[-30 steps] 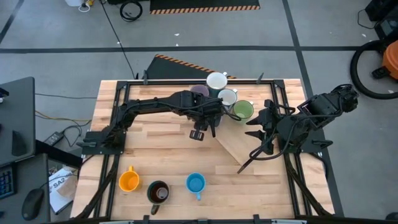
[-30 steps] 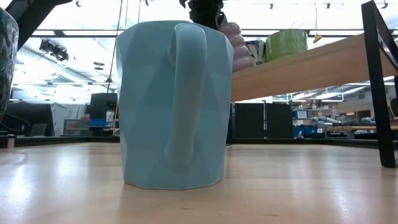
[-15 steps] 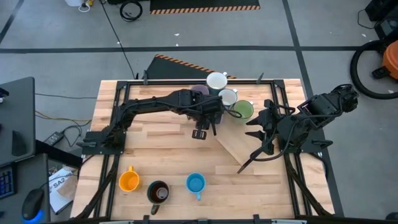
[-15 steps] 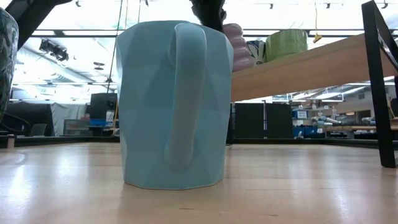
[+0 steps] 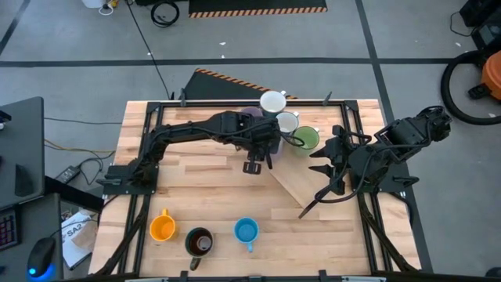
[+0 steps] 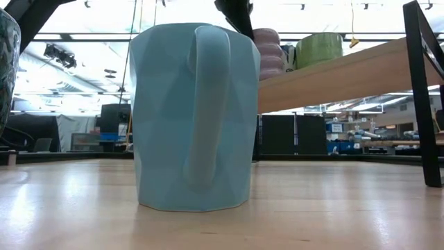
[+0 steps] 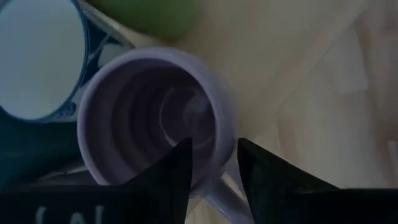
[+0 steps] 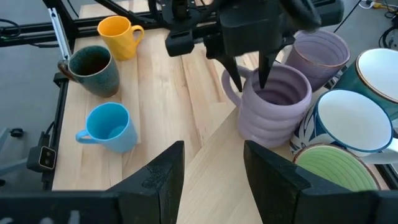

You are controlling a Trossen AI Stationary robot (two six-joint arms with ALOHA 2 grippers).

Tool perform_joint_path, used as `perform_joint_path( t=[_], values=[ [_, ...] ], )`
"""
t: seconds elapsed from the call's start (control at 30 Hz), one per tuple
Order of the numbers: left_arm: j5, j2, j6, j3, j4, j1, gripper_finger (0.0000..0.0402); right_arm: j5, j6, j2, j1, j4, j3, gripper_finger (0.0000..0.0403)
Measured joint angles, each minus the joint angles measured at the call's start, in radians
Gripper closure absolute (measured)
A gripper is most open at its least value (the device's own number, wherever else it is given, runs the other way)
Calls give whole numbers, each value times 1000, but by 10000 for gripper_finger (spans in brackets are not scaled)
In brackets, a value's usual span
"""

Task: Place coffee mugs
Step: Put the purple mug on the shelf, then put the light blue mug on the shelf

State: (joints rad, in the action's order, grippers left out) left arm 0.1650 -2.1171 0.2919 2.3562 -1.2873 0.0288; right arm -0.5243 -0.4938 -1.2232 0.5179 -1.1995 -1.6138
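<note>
Looking at mugs first. Ribbed lavender mug (image 8: pixel 273 102) standing upright on the raised wooden ramp (image 8: pixel 217 168), directly under the left gripper (image 8: pixel 250 81). Holding only one dark finger of that gripper, poked down just inside the rim; otherwise bare ribbed walls down to the bottom in the left wrist view. Other finger (image 8: pixel 233 73) hanging outside the wall, right by the handle. So: fingers spread, straddling the mug wall with a gap wider than the wall itself. Can't tell whether either finger touches the ceramic.

Packed in just past the gripper: a second lavender mug (image 8: pixel 317 53), a white-lined mug with blue pattern (image 8: pixel 348 124), a green mug (image 8: pixel 326 171) and another white-lined mug (image 8: pixel 379 74) at the edge of the right wrist view. All mouth-up, insides plain and clean as far as visible. The patterned one touching, or as good as touching, the ribbed lavender one.

Well away from the left gripper, down on the flat table (image 8: pixel 168 93): blue mug (image 8: pixel 111 127), dark mug (image 8: pixel 93 68) with a dark inside, orange mug (image 8: pixel 118 34), all upright in a loose row.

Right gripper (image 5: pixel 317 160) parked off to the side of the cluster, fingers spread wide, gripping nothing.
</note>
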Motion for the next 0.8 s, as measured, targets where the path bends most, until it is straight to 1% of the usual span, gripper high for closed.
perform_joint_path(
  t=[0.2, 0.57, 0.8],
  values=[
    [-9, 29, -15, 0, 20, 5, 267, -2, 0, 0, 0, -2, 0, 231],
    [-4, 33, -9, 0, 31, 6, 267, -6, 0, 0, 0, -12, 0, 231],
    [-2, 82, -14, 0, 89, 7, 267, -17, 7, 40, 0, -36, 0, 231]
  ],
)
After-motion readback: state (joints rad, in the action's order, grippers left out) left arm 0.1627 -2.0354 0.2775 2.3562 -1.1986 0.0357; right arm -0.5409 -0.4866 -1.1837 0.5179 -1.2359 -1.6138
